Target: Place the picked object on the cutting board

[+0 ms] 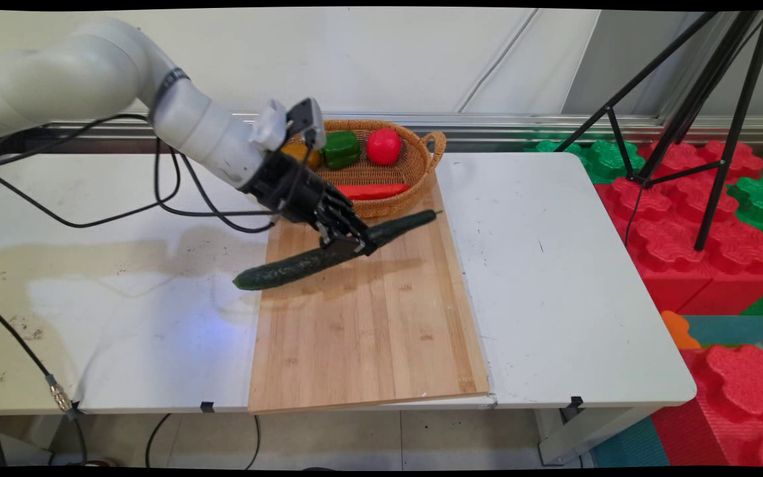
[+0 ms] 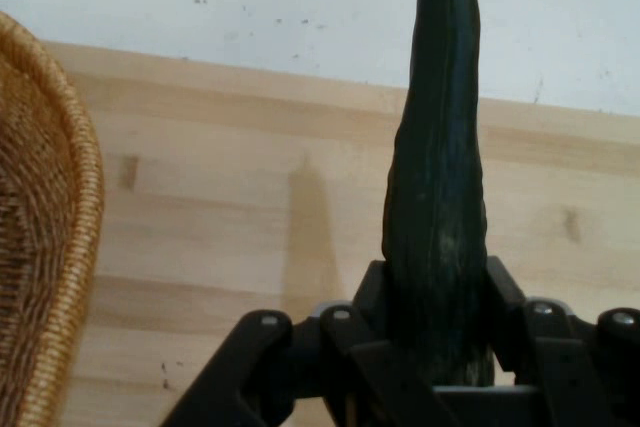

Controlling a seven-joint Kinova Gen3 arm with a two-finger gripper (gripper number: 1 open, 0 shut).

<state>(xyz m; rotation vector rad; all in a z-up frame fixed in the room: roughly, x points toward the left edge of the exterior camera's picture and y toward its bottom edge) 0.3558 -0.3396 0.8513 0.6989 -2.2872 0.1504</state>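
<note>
1. Gripper [image 1: 348,240] first: we see the black two-finger gripper clamped around a long dark green cucumber [image 1: 328,253], gripping it a little past the middle, toward the stem end.
2. We see the cucumber's long axis running diagonally — its blunt end low at the left, over the left edge of the wooden cutting board [image 1: 368,331], and its stem end higher at the right, near the basket.
3. From the shadow on the board beneath it, we judge the cucumber is lifted clear, not resting.
4. In the hand view, the cucumber [image 2: 437,217] rises straight up from between the fingers [image 2: 505,312], which press its sides; the stem tip points away toward the white counter [image 2: 250,7].
5. Just behind the gripper stands a wicker basket [image 1: 421,165] at the far end of the board, holding a green pepper [image 1: 341,148], a red tomato [image 1: 383,146], a long red vegetable [image 1: 373,191] and something orange — partly hidden by the arm.
6. Board and basket sit on the counter [image 1: 554,278].
</note>
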